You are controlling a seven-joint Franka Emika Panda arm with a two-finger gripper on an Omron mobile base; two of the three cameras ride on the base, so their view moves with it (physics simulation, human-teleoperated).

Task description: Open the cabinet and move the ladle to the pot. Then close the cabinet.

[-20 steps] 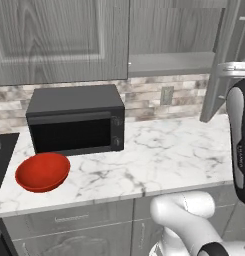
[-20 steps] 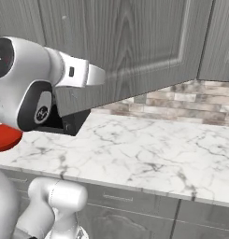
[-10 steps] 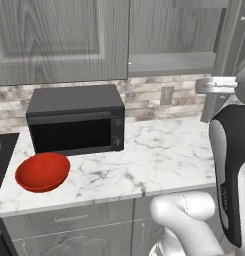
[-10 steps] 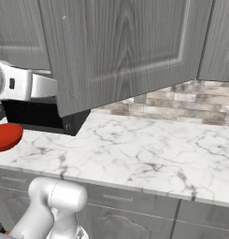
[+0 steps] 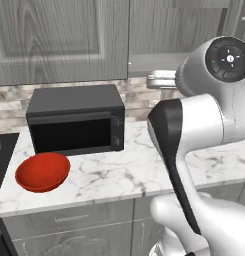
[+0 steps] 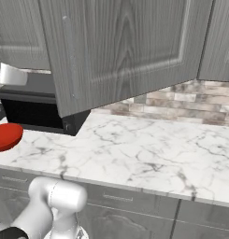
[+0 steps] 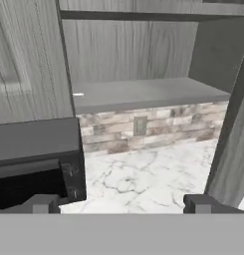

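Observation:
The cabinet [image 7: 143,50] stands with its right door [image 6: 125,51] swung out over the counter, and the left door [image 7: 24,60] is shut. Its bare grey shelf [image 7: 153,94] lies straight ahead of my gripper [image 7: 122,203], which is open with nothing between the fingertips [image 7: 44,203]. A small silvery sliver that looks like the ladle [image 7: 77,93] shows at the shelf's left end, mostly hidden by the left door's edge. The pot's edge just shows on the stove at the far left. My arm [image 5: 194,125] rises at the right of the left base view.
A black microwave [image 5: 76,122] sits on the marble counter [image 6: 148,149] under the shut left door. A wide red bowl [image 5: 43,171] lies in front of it near the counter's edge. Grey drawer fronts [image 6: 125,200] run below. The open door's edge [image 7: 233,139] stands close on my right.
My gripper has opened wide and come away from the door. The arm has swung left, away from the open door, and now faces the cabinet's inside.

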